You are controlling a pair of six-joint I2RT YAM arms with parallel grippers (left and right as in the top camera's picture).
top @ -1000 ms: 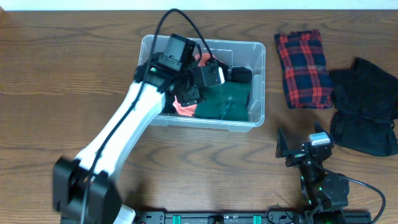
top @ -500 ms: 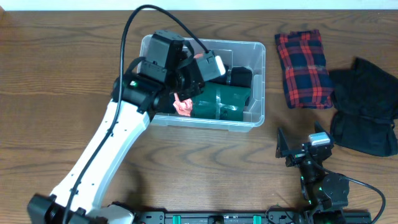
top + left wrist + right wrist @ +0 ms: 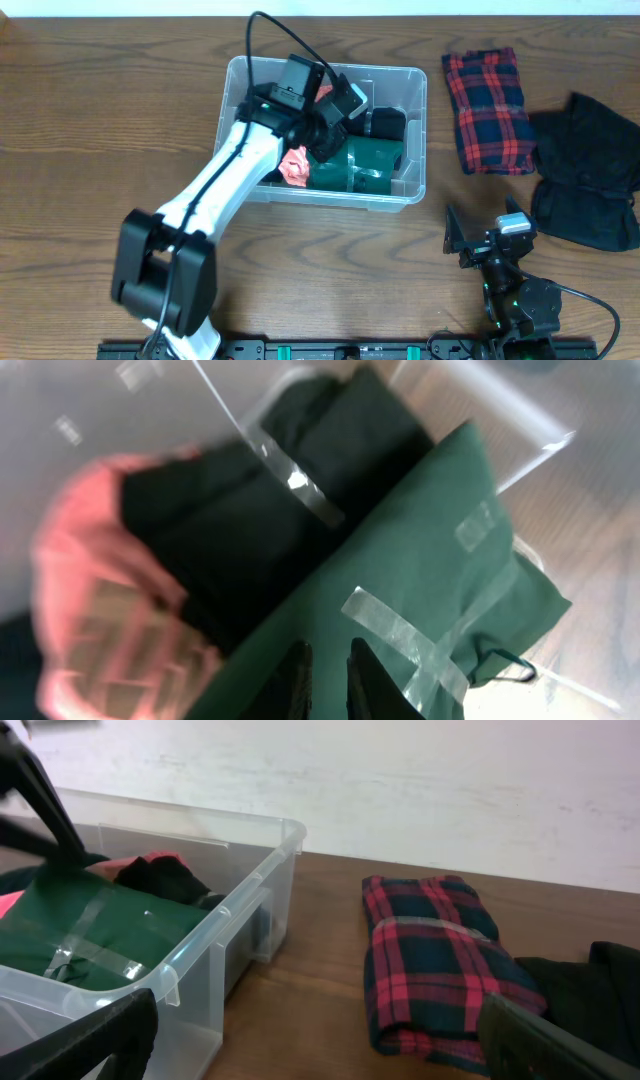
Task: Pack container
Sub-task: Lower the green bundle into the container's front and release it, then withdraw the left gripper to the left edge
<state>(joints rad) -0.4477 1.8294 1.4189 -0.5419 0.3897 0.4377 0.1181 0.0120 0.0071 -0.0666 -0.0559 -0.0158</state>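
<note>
the left gripper [image 3: 327,652] is down inside the container [image 3: 417,140], its fingers [image 3: 297,678] drawn close with only a slim gap between them, poised over the green garment [image 3: 430,550] near that garment's edge; green cloth shows through the gap, but whether the jaws pinch it or merely sit on it cannot be told. beside the green garment lies a pink garment [image 3: 294,165], partly under a black garment [image 3: 230,520] in the wrist view. the container sits on the wooden table [image 3: 100,120] at the far middle, with a folded plaid garment [image 3: 487,95] just to its right and a crumpled dark garment [image 3: 585,170] beyond that. the right gripper [image 3: 320,1040] rests at the near edge of the table, spread wide and holding nothing, aimed toward the container and the plaid garment. compared with half a second ago, the left arm has swung so that its lower links now stand near the table's front, the forearm running straighter up to the bin, and the wrist has edged a little toward the green garment; a touch more of the pink garment shows. the container, the plaid garment, the dark garment and the right arm lie as they did.
</note>
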